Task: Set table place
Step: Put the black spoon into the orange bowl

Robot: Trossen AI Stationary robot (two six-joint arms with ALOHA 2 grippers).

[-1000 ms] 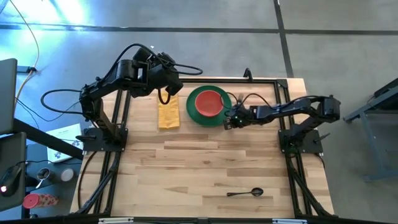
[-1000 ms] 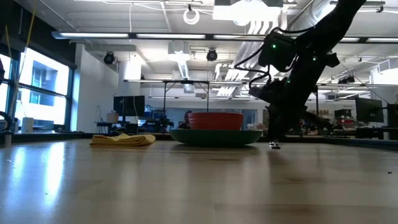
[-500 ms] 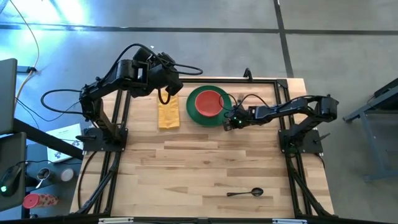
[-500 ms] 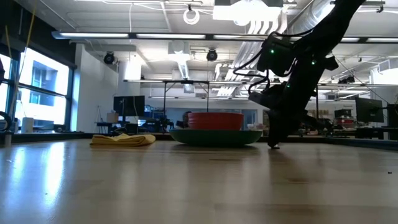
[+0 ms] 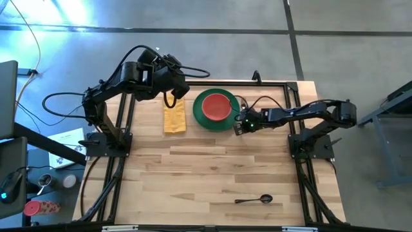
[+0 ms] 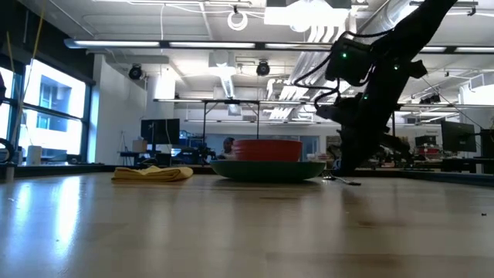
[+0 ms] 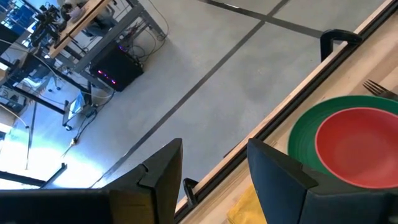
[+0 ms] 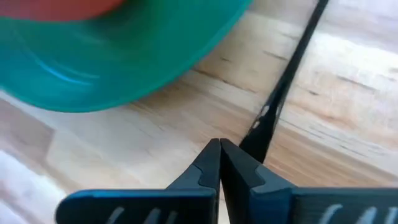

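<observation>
The place gathers toward 12 o'clock on the surface [image 5: 212, 174]: red bowl [image 5: 215, 106] nested on the green plate [image 5: 198, 116], yellow napkin [image 5: 174, 118] at its 9 o'clock. At 3 o'clock the fork [image 8: 283, 81] is held in the right gripper [image 8: 220, 163], whose jaws are pressed together. The spoon [image 5: 255, 200] waits near 6 o'clock. The left gripper [image 7: 214, 165] hovers at the far edge, jaws spread.

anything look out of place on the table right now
The spoon lies alone near the table's front edge, far from the plate, bowl, napkin and fork. The right claw holds the fork; the left claw hangs over the napkin's far end.
</observation>
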